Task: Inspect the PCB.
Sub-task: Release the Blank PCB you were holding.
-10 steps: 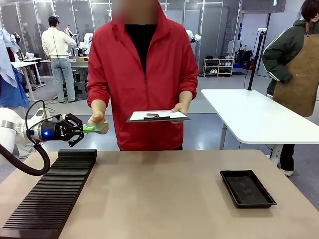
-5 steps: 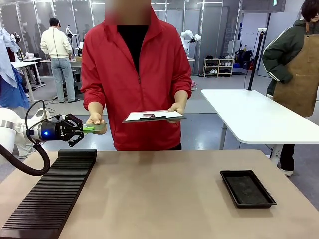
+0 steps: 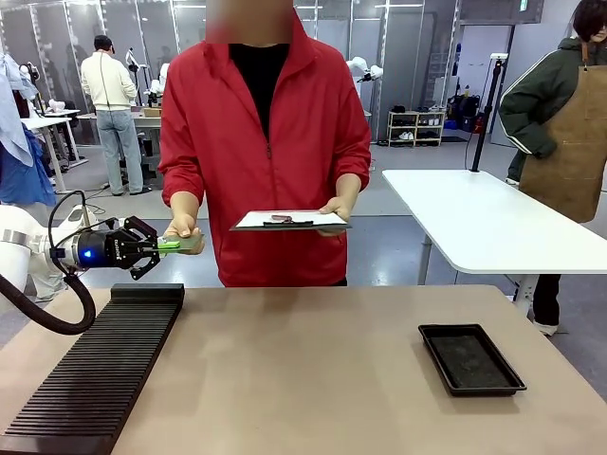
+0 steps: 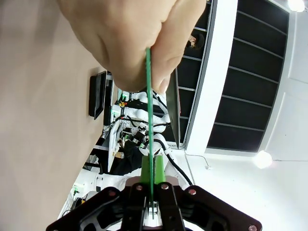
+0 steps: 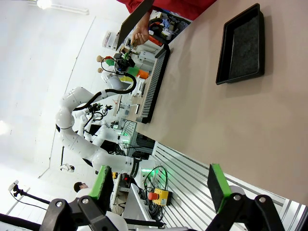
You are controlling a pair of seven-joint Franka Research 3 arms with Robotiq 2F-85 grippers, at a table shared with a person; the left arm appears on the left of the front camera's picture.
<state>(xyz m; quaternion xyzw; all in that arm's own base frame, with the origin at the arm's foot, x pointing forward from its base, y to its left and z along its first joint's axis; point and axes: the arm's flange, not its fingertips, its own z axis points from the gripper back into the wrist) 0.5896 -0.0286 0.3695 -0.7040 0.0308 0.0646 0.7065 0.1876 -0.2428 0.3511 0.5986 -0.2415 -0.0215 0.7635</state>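
Left hand [image 3: 170, 245], at 9 o'clock of the clipboard [image 3: 289, 221], is clenched on the PCB [image 3: 192, 243]; right hand [image 5: 159, 186] is released.

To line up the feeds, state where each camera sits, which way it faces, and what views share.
Front view: fixed on the robot's side, looking across the table at the person; the left gripper and the person's hand both hold the PCB.
Left wrist view: looks along that gripper, shut on the edge-on PCB, towards that hand.
Right wrist view: rolled sideways, looks past the open right gripper across the table to the black tray.
Shared: front and right wrist views both show the tray.
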